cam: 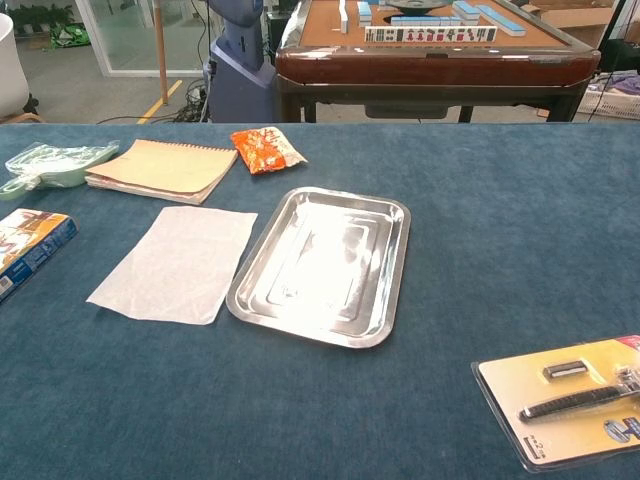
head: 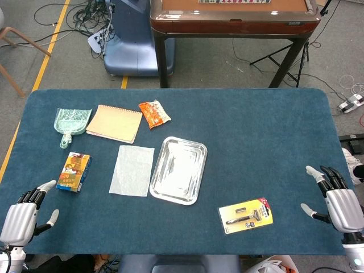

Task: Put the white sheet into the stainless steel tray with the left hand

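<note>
Paper first: the white sheet (head: 132, 162) lies flat on the counter (head: 256, 142), just left of the steel tray (head: 196, 149). Your left hand (head: 23, 216) hovers over the near edge, fingers apart, holding nothing. Reach past the blue box (head: 74, 172) and pinch the sheet's near corner.

White sheet (cam: 178, 264) lies flat just beside the stainless steel tray (cam: 262, 272).

Glossy metal tray (cam: 392, 290), matt paper sheet (cam: 178, 262), napped cloth table (cam: 300, 410).
</note>
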